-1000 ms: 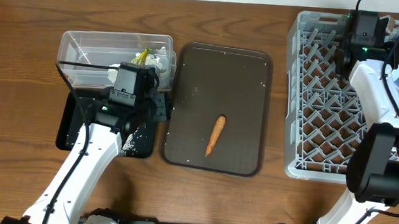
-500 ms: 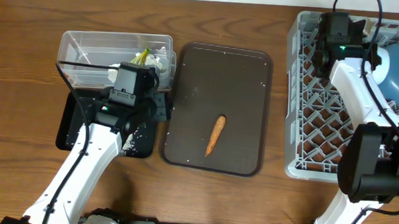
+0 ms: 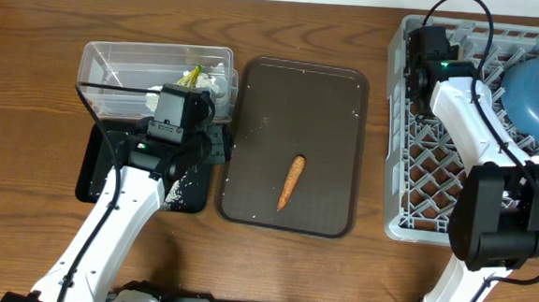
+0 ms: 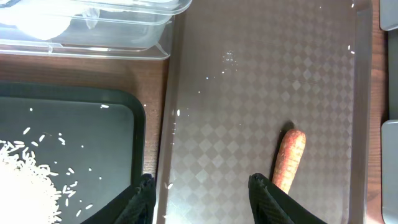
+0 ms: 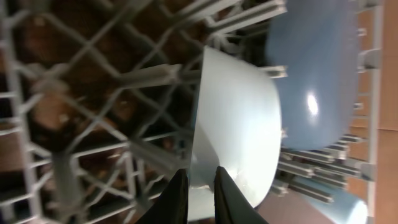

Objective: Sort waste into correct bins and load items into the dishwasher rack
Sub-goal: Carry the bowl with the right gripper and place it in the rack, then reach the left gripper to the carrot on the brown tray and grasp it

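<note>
— Changed since a second ago?
— Right gripper (image 5: 200,185): gone left along the dishwasher rack's (image 3: 394,131) far edge, fingers now a slit apart, just opening on the white bowl's rim. Dark blue plate (image 3: 536,92) uncovered, white bowl (image 5: 236,112) beside it in the rack.
— And left?
— Left gripper (image 4: 200,186): unmoved, parted, empty, over the brown tray's (image 3: 327,126) left rim. Carrot stick (image 3: 291,182) mid-tray, open room around.

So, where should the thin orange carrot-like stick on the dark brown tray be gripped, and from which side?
I would grip the thin orange carrot-like stick at its thicker far half, coming from above and closing across its width. It lies flat on the dark brown tray, slightly tilted, with free space on both sides.
</note>
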Available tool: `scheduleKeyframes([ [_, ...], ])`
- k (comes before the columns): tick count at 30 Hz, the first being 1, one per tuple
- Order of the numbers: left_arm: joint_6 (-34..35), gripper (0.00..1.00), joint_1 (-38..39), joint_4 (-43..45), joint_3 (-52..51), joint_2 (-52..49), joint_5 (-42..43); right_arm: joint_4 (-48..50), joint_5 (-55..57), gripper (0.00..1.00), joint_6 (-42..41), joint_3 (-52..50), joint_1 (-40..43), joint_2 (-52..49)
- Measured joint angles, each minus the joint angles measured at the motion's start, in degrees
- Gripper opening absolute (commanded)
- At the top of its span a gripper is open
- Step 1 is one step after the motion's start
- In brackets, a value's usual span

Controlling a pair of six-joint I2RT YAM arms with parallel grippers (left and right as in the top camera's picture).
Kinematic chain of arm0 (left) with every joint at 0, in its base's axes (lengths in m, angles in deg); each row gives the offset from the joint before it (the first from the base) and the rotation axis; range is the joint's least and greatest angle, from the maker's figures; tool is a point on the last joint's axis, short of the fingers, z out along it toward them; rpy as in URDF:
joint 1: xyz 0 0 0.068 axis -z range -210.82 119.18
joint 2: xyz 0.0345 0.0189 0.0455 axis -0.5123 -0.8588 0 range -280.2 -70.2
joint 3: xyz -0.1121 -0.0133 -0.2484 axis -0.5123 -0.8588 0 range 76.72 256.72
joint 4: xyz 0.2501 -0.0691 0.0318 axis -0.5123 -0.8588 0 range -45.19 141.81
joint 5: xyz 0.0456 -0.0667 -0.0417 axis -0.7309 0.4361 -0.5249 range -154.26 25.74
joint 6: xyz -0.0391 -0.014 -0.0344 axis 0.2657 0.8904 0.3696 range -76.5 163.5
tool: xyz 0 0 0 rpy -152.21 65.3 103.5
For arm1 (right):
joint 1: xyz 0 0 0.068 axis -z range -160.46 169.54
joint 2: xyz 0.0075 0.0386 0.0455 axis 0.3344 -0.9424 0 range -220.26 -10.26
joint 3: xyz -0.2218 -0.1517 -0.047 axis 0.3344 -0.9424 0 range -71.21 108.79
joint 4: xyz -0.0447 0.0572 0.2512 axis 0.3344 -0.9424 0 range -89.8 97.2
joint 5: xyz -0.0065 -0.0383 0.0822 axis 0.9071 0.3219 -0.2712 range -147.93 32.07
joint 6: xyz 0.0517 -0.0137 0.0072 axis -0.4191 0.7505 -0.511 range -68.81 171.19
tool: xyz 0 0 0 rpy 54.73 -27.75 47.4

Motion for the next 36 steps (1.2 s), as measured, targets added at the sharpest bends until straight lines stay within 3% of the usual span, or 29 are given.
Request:
scheduleKeyframes([
  [2, 0.00, 0.51, 0.00, 0.02, 0.00, 0.00, 0.00, -0.24, -1.49, 0.18, -0.48, -0.02, -0.04, 0.46],
  [6, 0.00, 0.51, 0.00, 0.00, 0.00, 0.00, 0.00, 0.20, -4.52, 0.43, -1.42, -0.26, 0.02, 3.52],
  [15, 0.00, 0.51, 0.09, 0.02, 0.00, 0.00, 0.00, 0.22, -21.18, 0.77, -2.05, -0.26, 1.73, 15.91],
  [22, -2.56, 0.51, 4.52, 0.52, 0.00, -0.81, -0.37, -1.49, -32.48, 0.81, -2.16, -0.26, 2.75, 15.32],
  [36, -5.92, 0.51, 19.96, 13.33, 0.00, -17.14, -0.42, -3.08, -35.52, 0.87, -2.16, -0.28, 2.75, 15.10],
])
